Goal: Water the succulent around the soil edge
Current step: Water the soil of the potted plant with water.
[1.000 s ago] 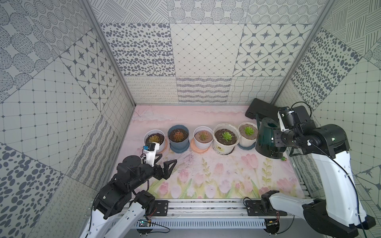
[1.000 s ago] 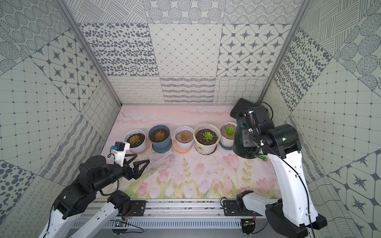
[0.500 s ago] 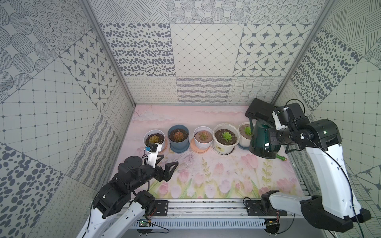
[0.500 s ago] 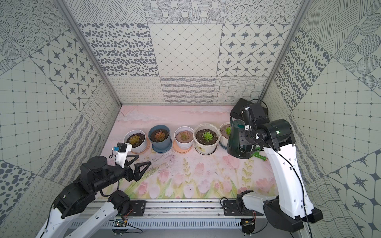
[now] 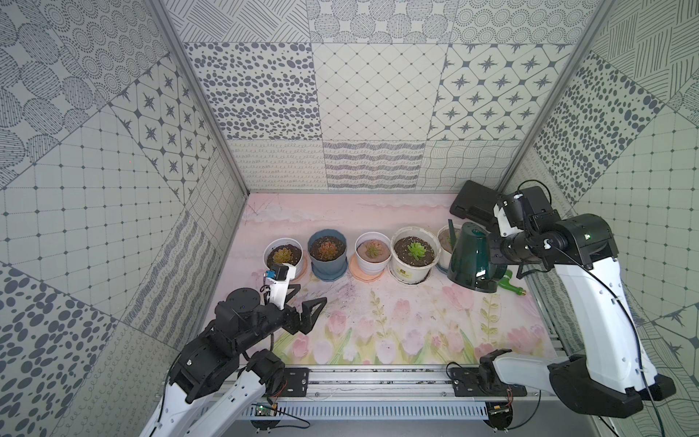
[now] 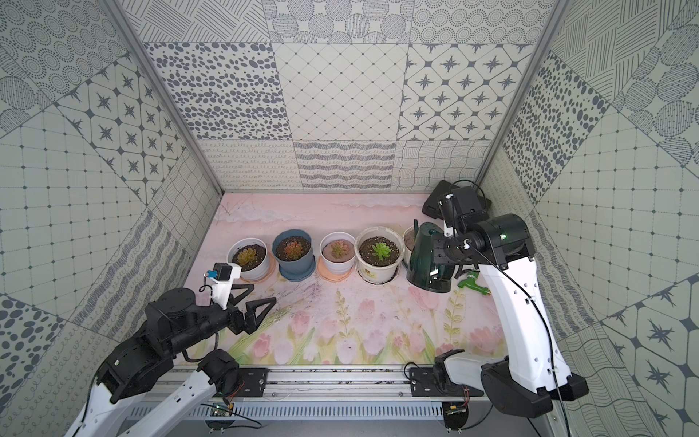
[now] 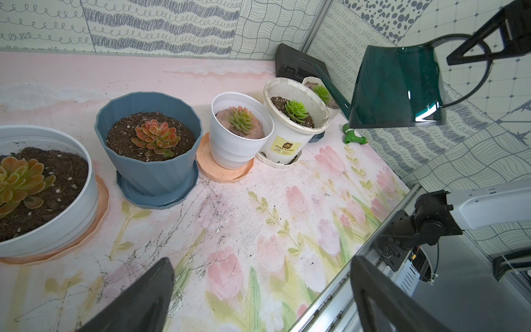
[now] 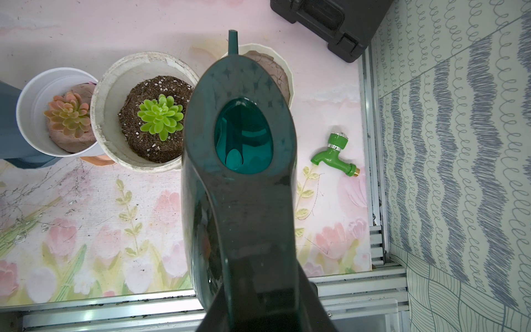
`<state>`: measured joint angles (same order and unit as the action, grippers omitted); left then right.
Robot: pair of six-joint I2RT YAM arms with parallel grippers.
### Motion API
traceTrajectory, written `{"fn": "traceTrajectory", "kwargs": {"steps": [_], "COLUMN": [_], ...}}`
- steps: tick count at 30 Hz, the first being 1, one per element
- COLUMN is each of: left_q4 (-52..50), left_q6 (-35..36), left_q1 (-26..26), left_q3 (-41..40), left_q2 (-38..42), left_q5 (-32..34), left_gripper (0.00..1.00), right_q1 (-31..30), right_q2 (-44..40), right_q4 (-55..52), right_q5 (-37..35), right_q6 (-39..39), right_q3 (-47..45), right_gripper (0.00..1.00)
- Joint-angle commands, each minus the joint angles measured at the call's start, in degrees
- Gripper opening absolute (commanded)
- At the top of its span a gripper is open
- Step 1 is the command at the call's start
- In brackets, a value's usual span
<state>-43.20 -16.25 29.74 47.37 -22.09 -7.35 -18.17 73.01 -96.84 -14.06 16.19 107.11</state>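
Observation:
The succulent, a small bright green rosette, sits in the white fluted pot at the right end of the pot row. A dark green watering can hangs in the air over this pot and hides the rosette in both top views and the right wrist view. A strip of the soil edge shows beside the can. The can's spout tip reaches past the pot's far rim. My right gripper is shut on the can's handle. My left gripper stands open and empty above the mat, near the front left.
Left of the fluted pot stand a cream pot, a white pot on an orange saucer, a blue pot and another white pot. A green tap lies by the right edge. A black case fills the back right corner.
My right arm has carried the watering can leftward, from beside the right wall to over the rightmost pot, which it now largely covers. The left arm has barely shifted.

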Motion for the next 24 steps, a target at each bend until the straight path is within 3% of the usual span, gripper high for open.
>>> {"fn": "traceTrajectory", "kwargs": {"steps": [1, 9, 24], "left_q4": [-1.0, -0.8, -0.7], "left_q6": [1.7, 1.7, 1.7], "left_q1": [0.1, 0.2, 0.2], "left_q3": [0.2, 0.1, 0.0], "left_q2": [0.2, 0.2, 0.2], "left_q5": [0.4, 0.3, 0.4], "left_gripper": [0.99, 0.99, 0.99], "right_q1": [0.2, 0.2, 0.3], "right_q2": [-0.3, -3.0, -4.2], "right_q4": [-6.1, -6.2, -6.3], "right_q5": [0.7, -0.2, 2.6], "right_q6": [1.3, 2.9, 2.6], "right_q3": [-0.9, -6.3, -4.5], "right_gripper": [0.00, 0.00, 0.00]}}
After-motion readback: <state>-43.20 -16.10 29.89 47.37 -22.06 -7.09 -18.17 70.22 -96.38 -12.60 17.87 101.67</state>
